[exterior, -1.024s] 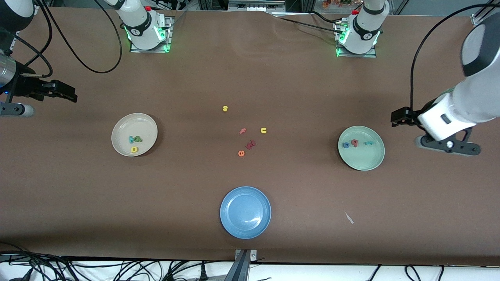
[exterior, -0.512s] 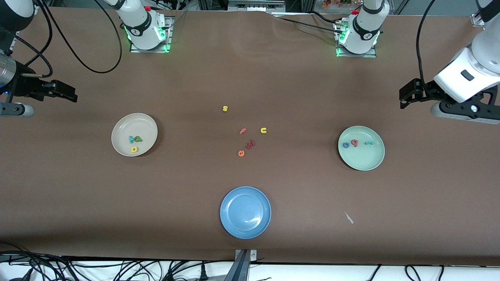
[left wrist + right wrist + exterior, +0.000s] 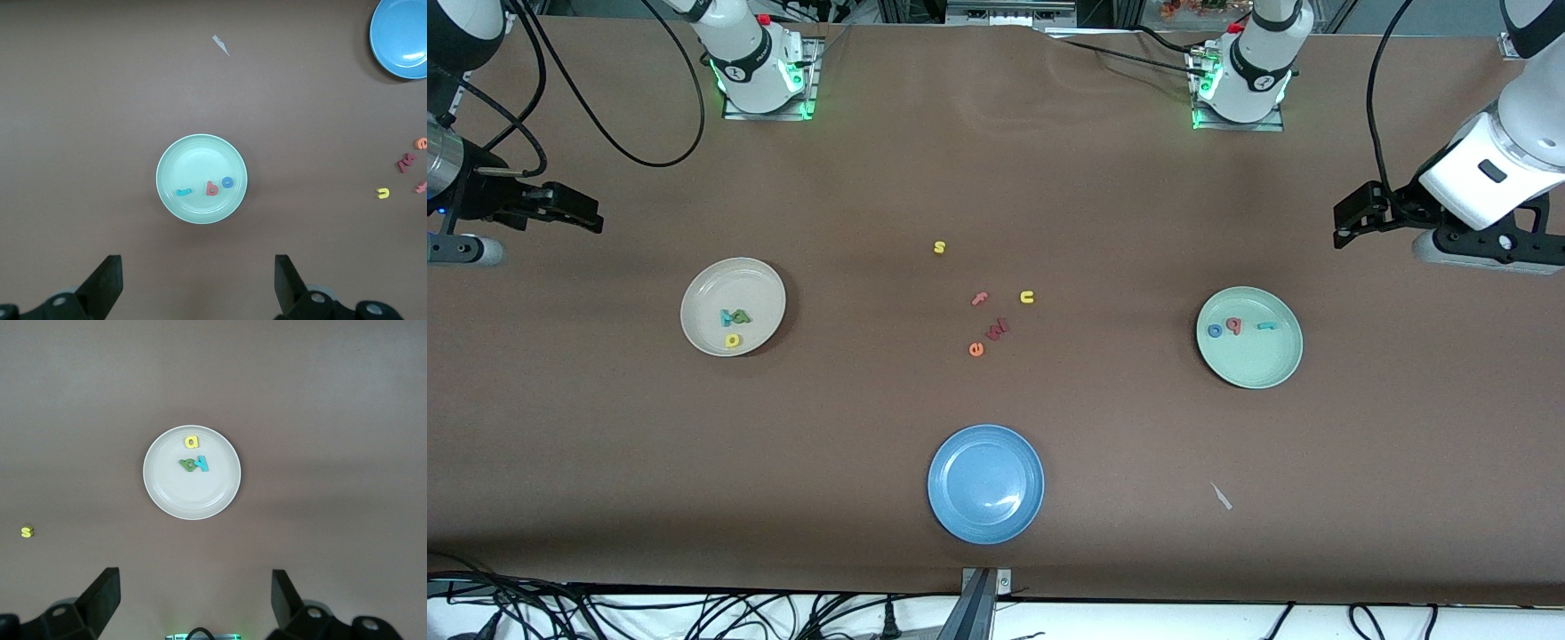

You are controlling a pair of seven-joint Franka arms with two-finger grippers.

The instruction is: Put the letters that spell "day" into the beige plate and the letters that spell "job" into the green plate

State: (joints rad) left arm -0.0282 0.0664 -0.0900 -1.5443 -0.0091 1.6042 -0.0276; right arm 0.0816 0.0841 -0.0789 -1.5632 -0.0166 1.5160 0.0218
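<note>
The beige plate (image 3: 694, 298) lies toward the right arm's end and holds the green "d" (image 3: 741, 316), teal "y" (image 3: 726, 316) and yellow "a" (image 3: 733, 340). The right wrist view shows that plate (image 3: 193, 500) too. In the green plate (image 3: 1254, 366), toward the left arm's end, lie the blue "o" (image 3: 1215, 331), red "b" (image 3: 1234, 326) and teal "j" (image 3: 1265, 325). Over bare table at its own end of the table, my left gripper (image 3: 1347, 227) hangs open and empty, its fingers (image 3: 107, 283) wide apart. My right gripper (image 3: 583, 213) waits open and empty at its own end.
A blue plate (image 3: 985, 483) sits nearest the front camera at mid-table. Loose letters lie in the middle: yellow "s" (image 3: 939, 247), pink "f" (image 3: 980, 299), yellow "u" (image 3: 1027, 297), a dark red letter (image 3: 997, 330), orange "e" (image 3: 975, 349). A white scrap (image 3: 1221, 496) lies near the green plate.
My left arm has drawn away from the green plate toward the bases, and its gripper stays open. The right arm and all letters are where they were.
</note>
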